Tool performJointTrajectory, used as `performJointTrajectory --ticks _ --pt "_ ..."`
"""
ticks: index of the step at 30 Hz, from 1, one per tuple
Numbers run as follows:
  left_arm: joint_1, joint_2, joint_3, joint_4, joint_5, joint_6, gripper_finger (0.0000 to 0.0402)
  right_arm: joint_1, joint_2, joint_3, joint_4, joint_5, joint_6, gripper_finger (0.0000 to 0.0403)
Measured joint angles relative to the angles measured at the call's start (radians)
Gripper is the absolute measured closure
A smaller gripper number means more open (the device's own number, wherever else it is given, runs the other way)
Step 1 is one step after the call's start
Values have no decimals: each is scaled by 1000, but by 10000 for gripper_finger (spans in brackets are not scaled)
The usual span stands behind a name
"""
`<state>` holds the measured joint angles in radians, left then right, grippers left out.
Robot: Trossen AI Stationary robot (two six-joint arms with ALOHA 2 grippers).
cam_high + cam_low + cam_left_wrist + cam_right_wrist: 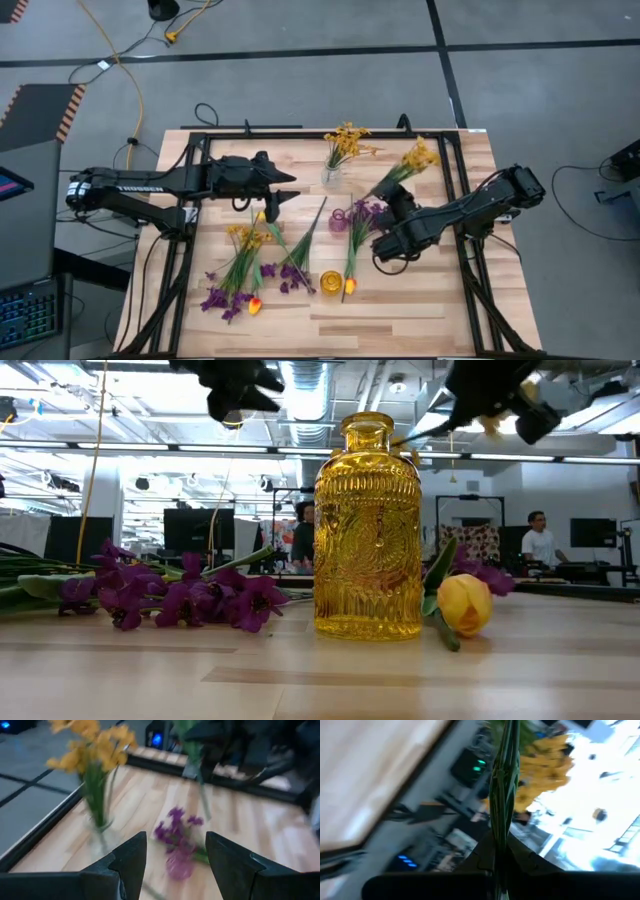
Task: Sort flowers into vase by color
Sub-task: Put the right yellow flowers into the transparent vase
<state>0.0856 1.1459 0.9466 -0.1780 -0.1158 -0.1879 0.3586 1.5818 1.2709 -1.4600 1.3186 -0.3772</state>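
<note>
Right gripper [398,192], right of centre in the high view, fingers pinching the green stem of a yellow clustered flower [420,157]; bloom points toward the upper right. Left gripper [290,184], upper left of centre, fingers spread, holding nothing. Clear vase [331,176] at upper centre holds yellow blooms [346,140]; pink vase [340,220] at centre stands beside purple blossoms [366,211]. Yellow vase [331,283] stands at lower centre, a tulip [349,286] lying beside it. Loose purple flowers [222,298] lie on the tabletop [400,310] at lower left.
</note>
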Motion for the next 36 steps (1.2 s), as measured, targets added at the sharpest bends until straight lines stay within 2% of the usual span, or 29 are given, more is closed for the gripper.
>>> performJointTrajectory --ticks 3,7,11,19,25,36 --pt "0 33 0 73 64 -5 210 -1 0 0 79 69 -104 360" --pt "0 102 0 182 106 -5 210 -1 0 0 188 101 -241 360" --pt "0 172 0 312 111 -5 210 9 0 0 288 103 -352 360" --pt "0 264 0 450 112 13 210 27 0 0 415 124 -548 360" --pt "0 298 0 540 112 28 210 26 0 0 472 124 -621 360" --pt "-5 297 0 550 131 5 210 26 0 0 589 121 -645 360"
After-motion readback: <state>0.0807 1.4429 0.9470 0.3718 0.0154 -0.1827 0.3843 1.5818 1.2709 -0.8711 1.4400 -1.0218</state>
